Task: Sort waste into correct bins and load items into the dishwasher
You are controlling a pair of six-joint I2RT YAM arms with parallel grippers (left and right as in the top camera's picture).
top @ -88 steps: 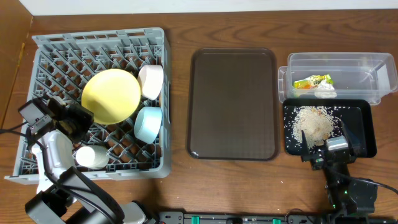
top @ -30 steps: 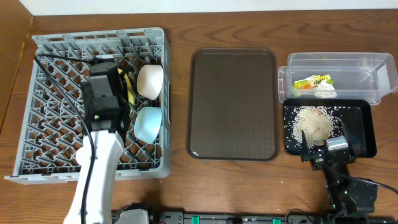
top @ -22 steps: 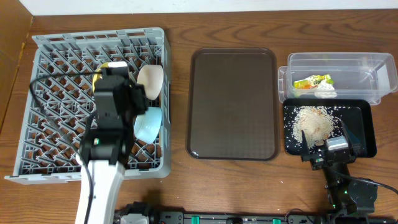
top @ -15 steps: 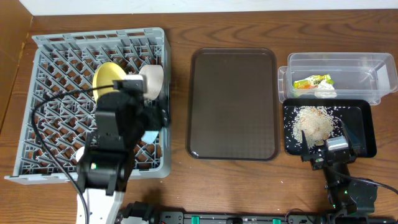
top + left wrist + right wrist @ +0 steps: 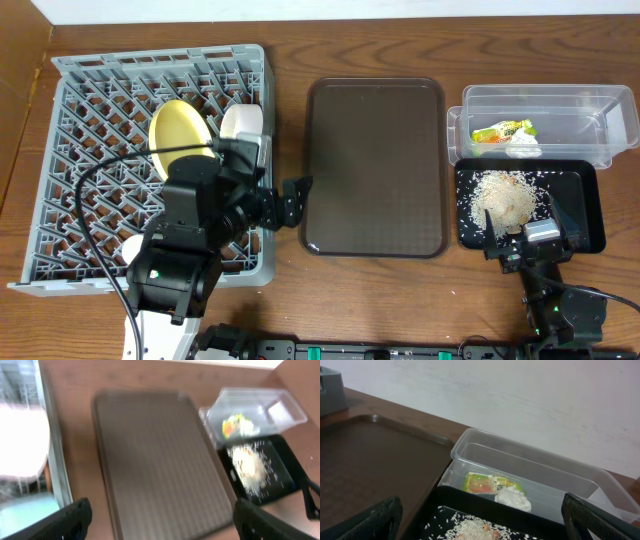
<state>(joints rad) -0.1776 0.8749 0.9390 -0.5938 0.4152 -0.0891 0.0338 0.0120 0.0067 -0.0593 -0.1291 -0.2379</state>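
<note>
The grey dishwasher rack [image 5: 70, 72] holds the pale yellow plate [image 5: 178, 135] on edge and the white bowl [image 5: 243, 124] beside it. The small white cup [image 5: 130, 246] peeks out by my left arm. My left gripper [image 5: 288, 200] is open and empty at the rack's right edge, pointing at the brown tray. In the left wrist view the gripper [image 5: 162, 527] looks past the white bowl [image 5: 20, 440] and blue bowl [image 5: 25, 510]. The clear tub [image 5: 590, 105] holds the snack wrapper [image 5: 503, 131] and crumpled paper [image 5: 523, 142]. Rice scraps [image 5: 503, 195] lie in the black tray [image 5: 585, 215]. My right gripper [image 5: 522, 220] rests open at that tray's near edge.
The flat dark brown serving tray [image 5: 375, 165] lies between the rack and the two bins, with nothing on it. The left arm's body covers the rack's lower middle. In the right wrist view the open gripper [image 5: 482, 525] faces the rice [image 5: 475, 530] and the tub [image 5: 485, 450].
My left arm has swung right, from over the plate to the rack's right edge, and its jaws have opened wider. The plate now stands mostly uncovered in the rack. The right arm has not moved.
</note>
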